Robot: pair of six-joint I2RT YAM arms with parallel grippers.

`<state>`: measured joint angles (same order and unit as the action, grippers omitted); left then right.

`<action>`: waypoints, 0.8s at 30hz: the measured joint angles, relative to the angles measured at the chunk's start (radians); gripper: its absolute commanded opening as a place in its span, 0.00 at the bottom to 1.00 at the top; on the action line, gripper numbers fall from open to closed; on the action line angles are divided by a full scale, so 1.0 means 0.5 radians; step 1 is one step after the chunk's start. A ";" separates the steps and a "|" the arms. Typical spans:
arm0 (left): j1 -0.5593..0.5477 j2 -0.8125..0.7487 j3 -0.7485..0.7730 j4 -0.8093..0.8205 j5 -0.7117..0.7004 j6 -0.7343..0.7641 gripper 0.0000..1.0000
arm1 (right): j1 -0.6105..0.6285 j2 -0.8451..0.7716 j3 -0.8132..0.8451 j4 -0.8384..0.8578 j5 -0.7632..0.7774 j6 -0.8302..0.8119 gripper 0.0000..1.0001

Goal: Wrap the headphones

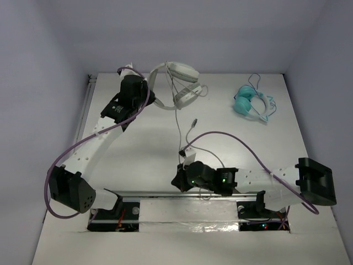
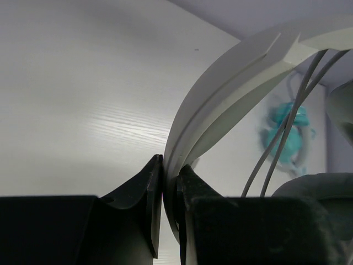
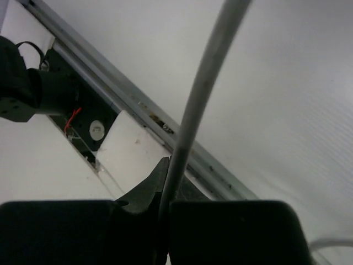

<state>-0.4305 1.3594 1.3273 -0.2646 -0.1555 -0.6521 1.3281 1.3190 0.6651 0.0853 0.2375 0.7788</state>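
1 white headphones, 1 teal headphones.

Left claw clamped, right claw pinched tight

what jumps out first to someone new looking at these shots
The white headphones are at far centre-left, headband clamped in the left gripper. Their thin grey cable runs toward the near edge, pinched by the right gripper. The teal headphones lie alone at far right.

White over-ear headphones sit near the table's far edge, their thin grey cable stretched nearward.
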 measured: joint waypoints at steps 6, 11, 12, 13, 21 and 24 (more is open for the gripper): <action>-0.150 -0.003 -0.284 0.002 -0.414 0.088 0.00 | 0.188 0.040 0.436 -0.576 0.196 -0.024 0.00; -0.470 -0.013 -0.504 -0.066 -0.664 0.173 0.00 | 0.214 -0.060 0.664 -1.051 0.369 -0.079 0.00; -0.517 -0.021 -0.548 -0.077 -0.675 0.181 0.00 | 0.214 -0.105 0.695 -1.136 0.409 -0.095 0.00; -0.558 -0.033 -0.599 -0.090 -0.686 0.189 0.00 | 0.214 -0.148 0.728 -1.218 0.449 -0.113 0.00; -0.818 -0.219 -0.809 -0.277 -0.739 0.247 0.00 | 0.194 -0.254 0.961 -1.643 0.823 -0.278 0.00; -0.912 -0.285 -0.810 -0.310 -0.697 0.281 0.00 | 0.160 -0.238 0.985 -1.722 0.921 -0.359 0.00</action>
<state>-0.8867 1.2171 0.9222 -0.4194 -0.5037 -0.5117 1.4082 1.1999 1.1576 -0.7757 0.6979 0.5995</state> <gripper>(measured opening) 0.084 0.010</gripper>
